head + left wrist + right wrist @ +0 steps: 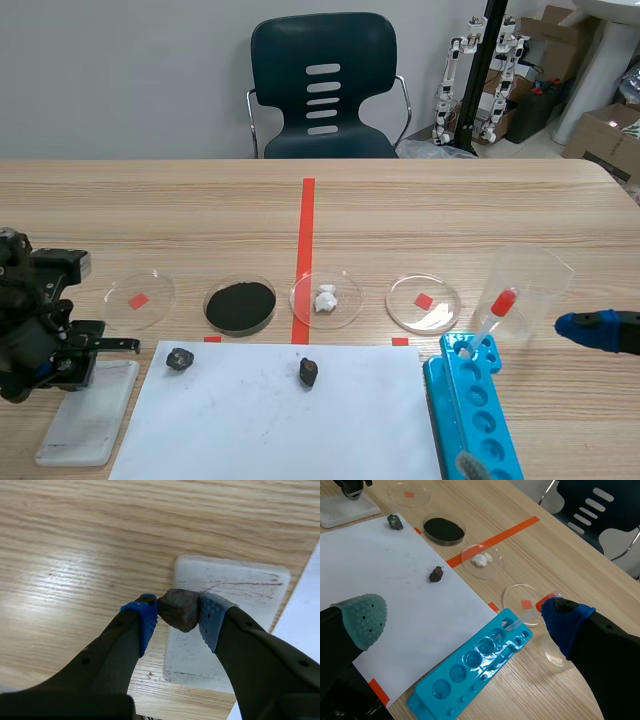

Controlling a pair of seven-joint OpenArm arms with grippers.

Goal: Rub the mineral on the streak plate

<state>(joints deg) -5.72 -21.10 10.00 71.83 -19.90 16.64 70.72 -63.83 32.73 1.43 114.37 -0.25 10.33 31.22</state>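
My left gripper (179, 614) is shut on a brown-grey mineral (180, 609), pinched between its blue pads. The mineral hangs over one edge of the white streak plate (240, 595), which carries faint dark streaks; I cannot tell whether the two touch. In the scene view the left gripper (62, 368) sits low at the table's near left, over the streak plate (88, 425). My right gripper (465, 617) is open and empty near the blue well tray, and it shows at the right edge in the scene view (598, 330).
Two more dark minerals (180, 358) (309, 372) lie on the white paper (270, 430). Behind it stand several petri dishes, one with black powder (240, 305) and one with white bits (326, 298). A blue well tray (478, 415), a pipette (492, 318) and a clear beaker (530, 285) are at the right.
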